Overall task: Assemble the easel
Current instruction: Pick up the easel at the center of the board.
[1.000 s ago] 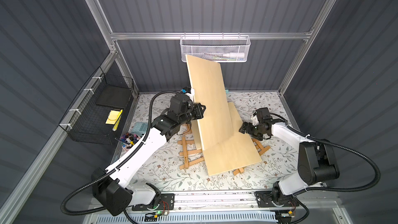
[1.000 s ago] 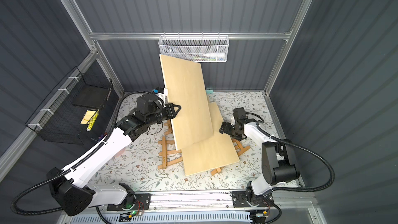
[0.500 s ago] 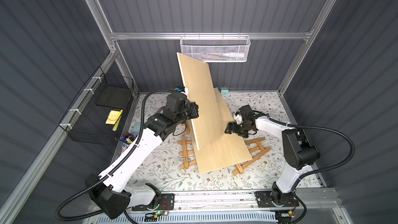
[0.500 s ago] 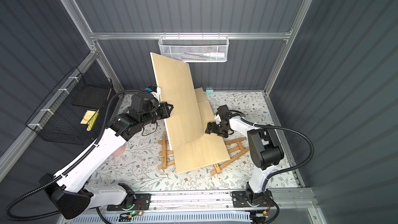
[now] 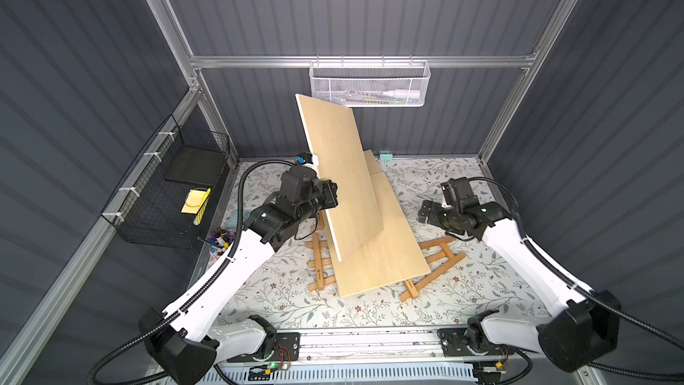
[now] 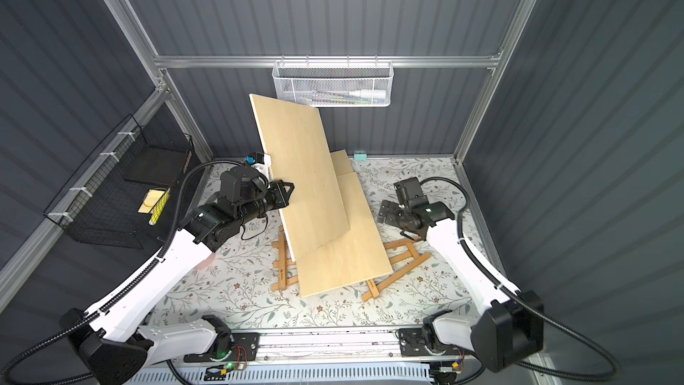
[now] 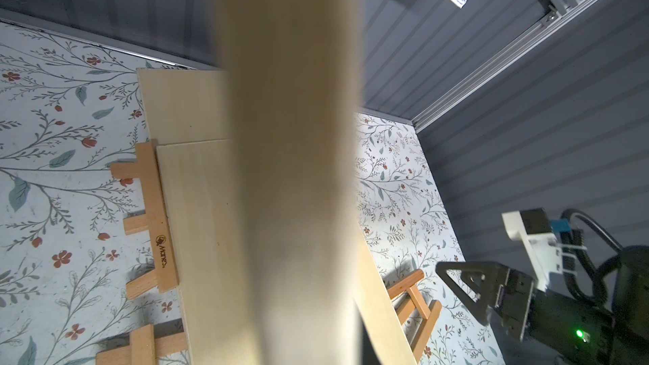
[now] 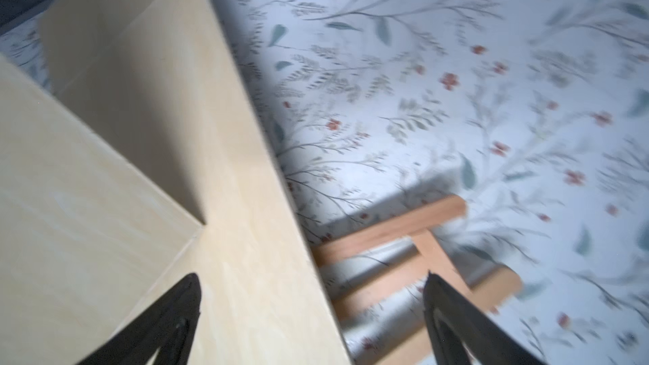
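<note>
Left jaws apparently clench the flat, pale plywood panel (image 5: 340, 175); right jaws stand released.

The right gripper (image 5: 425, 212) has backed away from the flat board (image 5: 385, 261), apparently now clear of it.

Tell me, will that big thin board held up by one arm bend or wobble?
Probably stiff: the raised board looks flat though the left gripper pinches only one edge. Likely light, being thin. It may pivot, since most of it extends beyond that grip.
</note>
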`<state>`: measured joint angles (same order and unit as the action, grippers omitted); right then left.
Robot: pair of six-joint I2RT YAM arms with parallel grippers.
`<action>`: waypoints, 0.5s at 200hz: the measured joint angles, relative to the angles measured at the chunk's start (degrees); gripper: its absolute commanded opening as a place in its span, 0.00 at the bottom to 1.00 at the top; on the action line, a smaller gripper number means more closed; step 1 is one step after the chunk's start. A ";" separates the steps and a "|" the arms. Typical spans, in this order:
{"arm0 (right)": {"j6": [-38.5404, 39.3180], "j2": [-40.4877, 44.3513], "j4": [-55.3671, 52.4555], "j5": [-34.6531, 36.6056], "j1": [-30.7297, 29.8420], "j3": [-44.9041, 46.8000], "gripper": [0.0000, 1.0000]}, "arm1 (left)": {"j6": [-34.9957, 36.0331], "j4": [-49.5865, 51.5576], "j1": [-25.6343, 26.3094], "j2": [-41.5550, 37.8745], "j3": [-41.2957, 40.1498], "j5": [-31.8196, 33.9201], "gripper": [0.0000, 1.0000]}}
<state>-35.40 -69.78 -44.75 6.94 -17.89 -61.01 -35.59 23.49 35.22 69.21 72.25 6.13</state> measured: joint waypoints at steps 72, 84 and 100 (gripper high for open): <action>-5.49 1.53 -13.57 -3.96 11.80 9.31 0.85 | -1.16 -1.66 0.28 -1.31 -2.10 1.88 0.00; -5.40 -1.18 -13.18 -5.70 13.25 10.25 0.79 | -1.18 -1.64 0.33 -1.33 -2.08 2.01 0.00; -5.07 -5.03 -11.74 -7.56 13.86 11.17 0.73 | -1.25 -1.64 0.33 -1.33 -2.08 2.03 0.00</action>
<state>-40.47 -74.81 -56.49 -0.62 -4.03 -49.84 -36.84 21.85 35.55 67.88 70.17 8.16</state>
